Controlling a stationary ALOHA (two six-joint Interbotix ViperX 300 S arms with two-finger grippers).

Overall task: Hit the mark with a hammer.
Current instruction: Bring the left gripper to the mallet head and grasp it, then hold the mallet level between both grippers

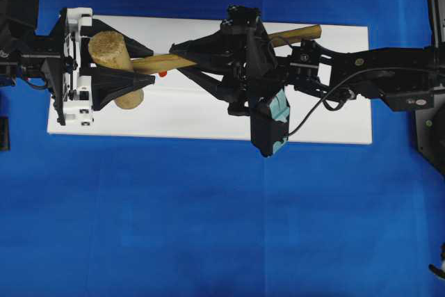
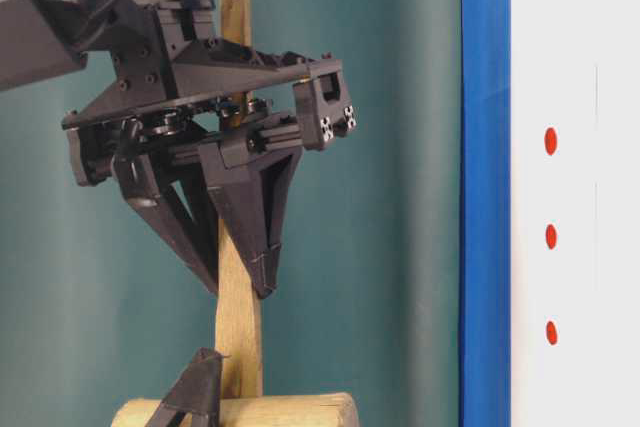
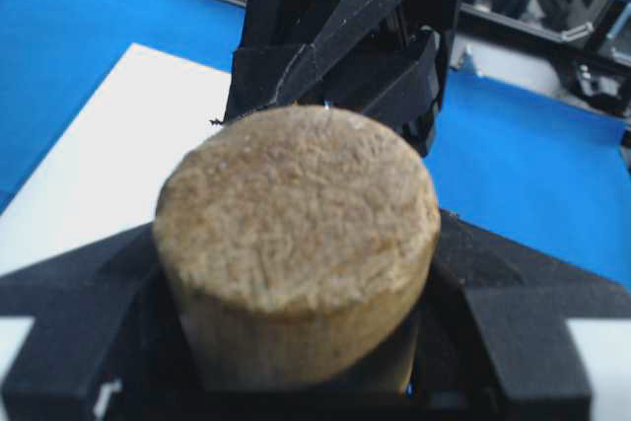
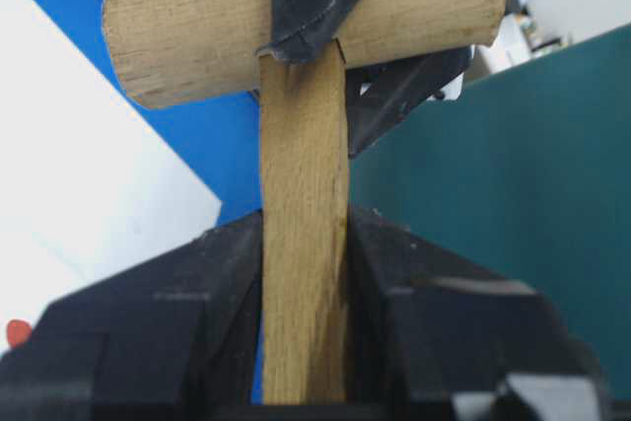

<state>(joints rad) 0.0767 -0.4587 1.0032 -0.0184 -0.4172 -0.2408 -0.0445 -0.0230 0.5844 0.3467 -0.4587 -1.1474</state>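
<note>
The hammer (image 1: pixel 108 50) is held off the white strip (image 1: pixel 208 113), its head to the left and its handle running right. My left gripper (image 1: pixel 146 66) is shut on the thick head (image 3: pixel 296 214), one finger against each side. My right gripper (image 1: pixel 186 60) is shut on the squared handle (image 4: pixel 304 194). Three red dots sit in a row on the strip (image 2: pixel 580 47); the mark (image 2: pixel 551 236) is the middle one. From overhead a single red dot (image 1: pixel 163 73) peeks out under the handle, and I cannot tell which it is.
Blue cloth (image 1: pixel 208 227) covers the table around the strip. The right arm (image 1: pixel 361 74) stretches in from the right above the strip. Black equipment (image 1: pixel 431 130) stands at the right edge, and a teal wall (image 2: pixel 400 197) closes the back.
</note>
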